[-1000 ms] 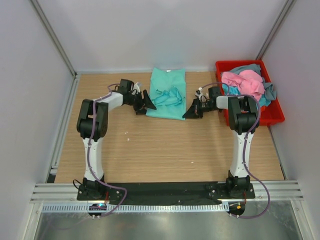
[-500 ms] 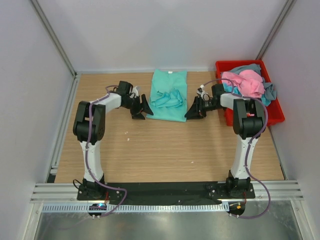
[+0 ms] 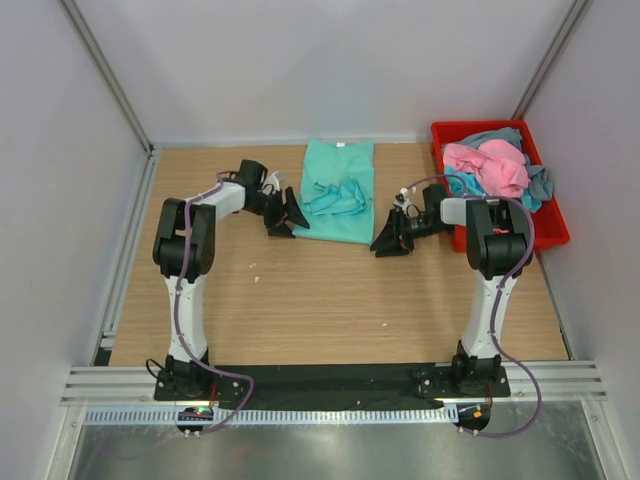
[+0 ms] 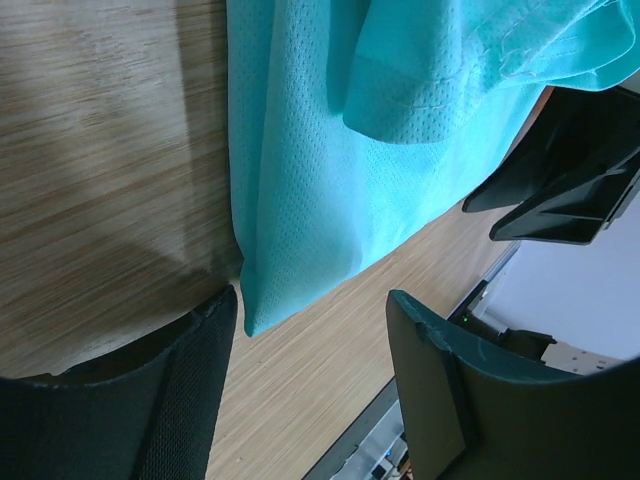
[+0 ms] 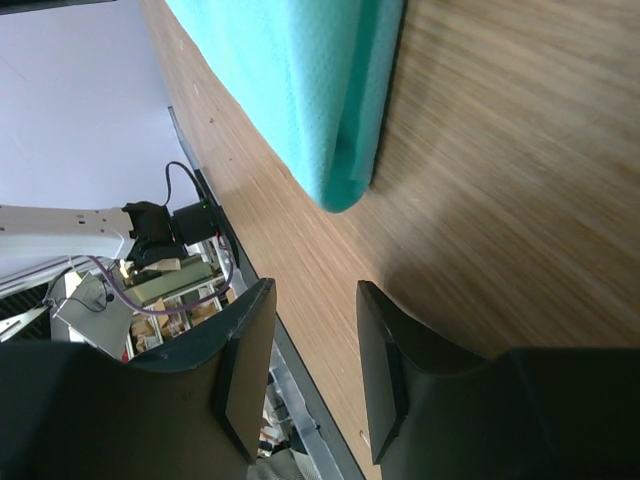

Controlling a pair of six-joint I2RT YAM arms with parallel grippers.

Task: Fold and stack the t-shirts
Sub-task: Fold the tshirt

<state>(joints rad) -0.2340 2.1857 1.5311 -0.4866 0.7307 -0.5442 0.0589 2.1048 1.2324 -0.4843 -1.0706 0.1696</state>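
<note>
Broadly, the worktop [image 3: 300, 300] carries one teal-green t-shirt [image 3: 340, 195], lying flat against the middle of the far edge. Its long axis runs from that far edge straight toward the near edge. It is already narrowed to a long panel, with the sleeves bunched in a loose knot on top near the middle. The cloth is a fine, dotted knit that looks limp and slippery. In the far right corner the red bin [image 3: 555, 235] holds a heap of a pink t-shirt [image 3: 490, 165], a turquoise-blue t-shirt [image 3: 462, 182] and a grey-blue t-shirt [image 3: 540, 185].

My left claw [image 3: 290, 215] sits at the panel's near left corner and my right claw [image 3: 390, 240] off its near right corner. Both are spread and hold nothing. From my left wrist, the corner tip of the shirt [image 4: 300, 180] lies right at the mouth of my left claw [image 4: 312, 320], close to one finger. From my right wrist, the doubled edge of the shirt [image 5: 310, 90] ends a little ahead of my right claw [image 5: 315, 300], with bare wood between. I judge the left claw nearer to a pinch.
</note>
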